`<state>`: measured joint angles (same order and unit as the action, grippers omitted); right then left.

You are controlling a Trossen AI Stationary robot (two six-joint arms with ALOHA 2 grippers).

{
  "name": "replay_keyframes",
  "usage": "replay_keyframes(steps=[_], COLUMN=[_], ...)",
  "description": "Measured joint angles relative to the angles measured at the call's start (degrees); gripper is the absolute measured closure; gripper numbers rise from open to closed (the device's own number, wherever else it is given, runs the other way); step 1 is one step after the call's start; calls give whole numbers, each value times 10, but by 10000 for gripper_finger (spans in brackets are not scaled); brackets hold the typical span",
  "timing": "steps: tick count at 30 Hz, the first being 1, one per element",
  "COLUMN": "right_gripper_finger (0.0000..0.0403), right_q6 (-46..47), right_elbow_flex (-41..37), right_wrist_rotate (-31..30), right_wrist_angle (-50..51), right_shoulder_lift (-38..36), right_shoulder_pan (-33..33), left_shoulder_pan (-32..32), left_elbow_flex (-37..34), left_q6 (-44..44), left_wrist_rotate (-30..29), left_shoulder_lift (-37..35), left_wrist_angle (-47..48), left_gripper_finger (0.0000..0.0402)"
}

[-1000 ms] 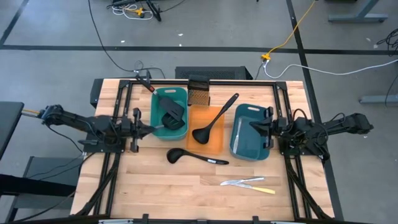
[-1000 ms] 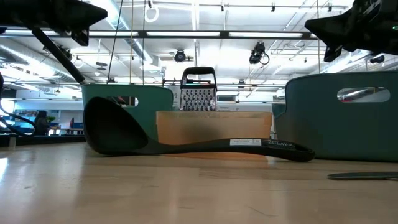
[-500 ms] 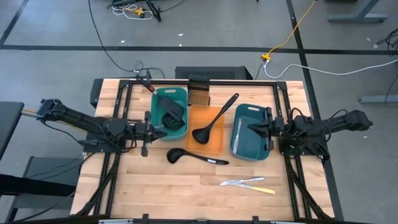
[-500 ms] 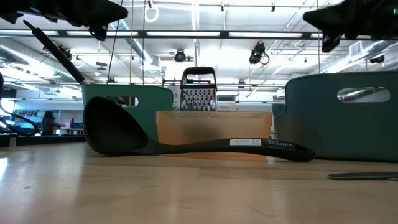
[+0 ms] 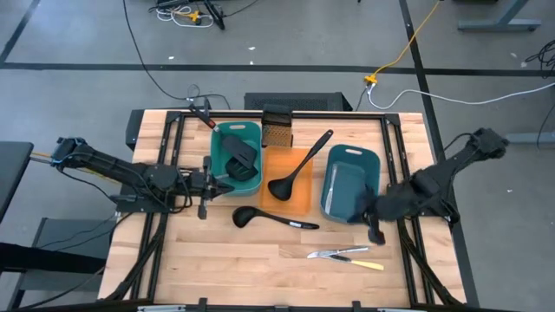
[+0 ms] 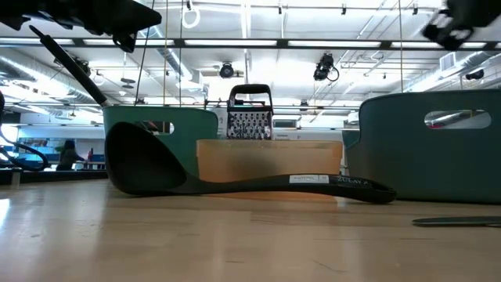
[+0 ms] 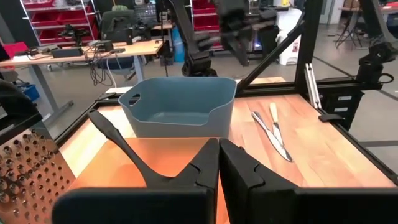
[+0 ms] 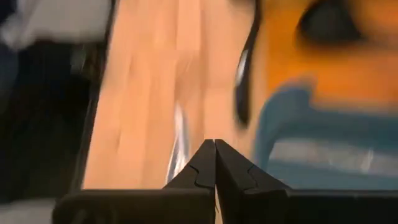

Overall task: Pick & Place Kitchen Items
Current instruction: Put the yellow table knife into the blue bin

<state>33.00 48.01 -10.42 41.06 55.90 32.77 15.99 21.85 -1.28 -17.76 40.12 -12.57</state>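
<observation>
Left fingers: the left gripper (image 5: 211, 181) has its two dark fingers (image 7: 205, 163) pressed together with nothing between them; it hangs at the near rim of the teal rectangular plastic tray (image 5: 253, 184).
Right fingers: the right gripper (image 5: 374, 227) has its tips closed against each other and empty; it sits at the near rim of the blue rectangular plastic tray (image 5: 371, 165).
Teal tray contents: a black-headed spatula with a long black handle (image 5: 238, 152) lies inside, its handle leaning out toward the far-left corner.
Grater: a small dark mesh box grater (image 5: 277, 129) stands just behind the trays.
Orange tray: the flat orange rectangular tray (image 5: 299, 198) carries one all-black plastic ladle (image 5: 299, 165), its handle overhanging the far edge.
Loose ladle: a second all-black plastic ladle (image 5: 271, 217) lies on the wooden table (image 5: 225, 269) just in front of the orange tray.
Blue tray contents: a silvery piece lies inside along the left wall.
Cutlery: silvery and pale-yellow cutlery pieces (image 5: 347, 256) lie together near the front edge, near the right gripper.
Risk, right: closed tips coming down on the thin flat cutlery would likely push it away instead of lifting it.
Risk, left: reaching for the loose ladle could clip the teal tray rim.
</observation>
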Motion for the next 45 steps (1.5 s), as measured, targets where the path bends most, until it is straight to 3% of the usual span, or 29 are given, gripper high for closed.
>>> replay_keyframes(steps=[6,12,18,23,45], right_gripper_finger=[390,313,224,189,193], right_q6=[235,339,356,343,339], right_elbow_flex=[72,70,70,70,69], right_wrist_rotate=[71,187,201,205,191], right_wrist_angle=[192,182,144,95,68], right_shoulder_lift=[117,200,261,310,426], right_shoulder_pan=[88,149,181,194,207], left_shoulder_pan=[0,0,0,0,0], left_elbow_flex=[0,0,0,0,0], left_q6=[0,7,7,11,11], left_wrist_rotate=[0,4,39,42,41], left_shoulder_lift=[0,0,0,0,0], left_wrist_angle=[0,0,0,0,-1], left_gripper_finger=[383,383,383,383,383])
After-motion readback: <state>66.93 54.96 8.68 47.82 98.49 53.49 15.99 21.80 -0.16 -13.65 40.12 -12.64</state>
